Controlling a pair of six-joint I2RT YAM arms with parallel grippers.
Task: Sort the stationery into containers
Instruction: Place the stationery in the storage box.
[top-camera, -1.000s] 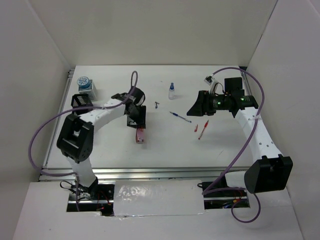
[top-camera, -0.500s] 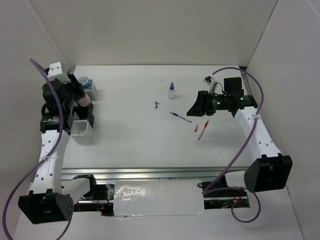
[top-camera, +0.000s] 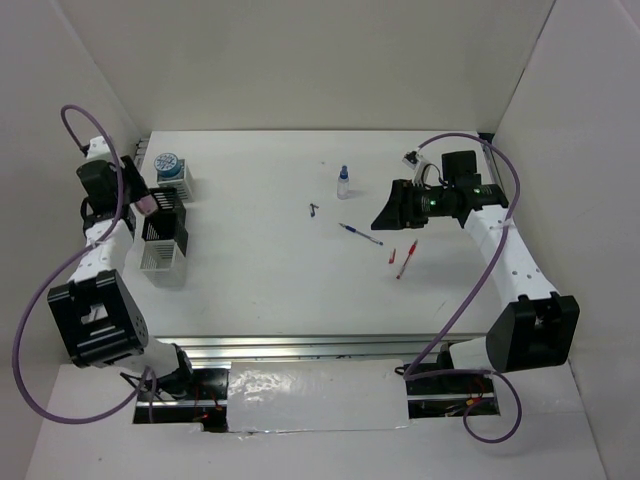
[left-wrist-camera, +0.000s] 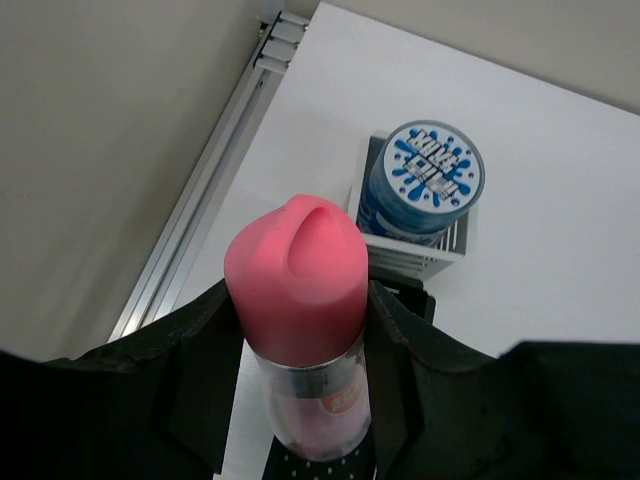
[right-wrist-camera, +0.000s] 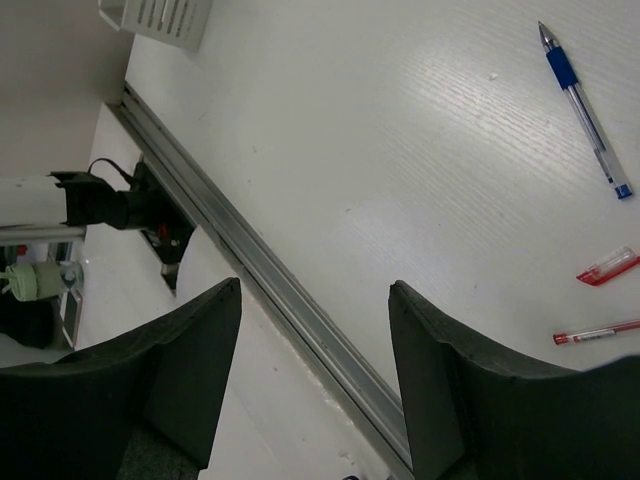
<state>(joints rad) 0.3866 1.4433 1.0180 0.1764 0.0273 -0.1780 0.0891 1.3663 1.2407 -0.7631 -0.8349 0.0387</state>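
Being held between the left gripper's (left-wrist-camera: 305, 330) clamped fingers, pink bottle (pink cap, clear body) above a black mesh box (top-camera: 172, 203), beside the tin (left-wrist-camera: 425, 180) seated in a white slotted box (left-wrist-camera: 415, 262), right gripper's (right-wrist-camera: 315, 290) fingers spread apart, nothing gripped, blue pen (right-wrist-camera: 582, 110) nearby.

- Free to pass across the bare near half of the table (top-camera: 270, 295).
- Blocked along the left edge by a row of boxes (top-camera: 163, 257), the far one topped by a tin (top-camera: 168, 163).
- Crowded above the black box (top-camera: 172, 206) by the left hand (top-camera: 141, 201) gripping a pink-capped bottle (left-wrist-camera: 297, 275).
- Strewn near the open right hand (top-camera: 388, 217): bottle (top-camera: 343, 183), blue pen (top-camera: 360, 234), red pen (top-camera: 406, 260), red piece (top-camera: 391, 254).
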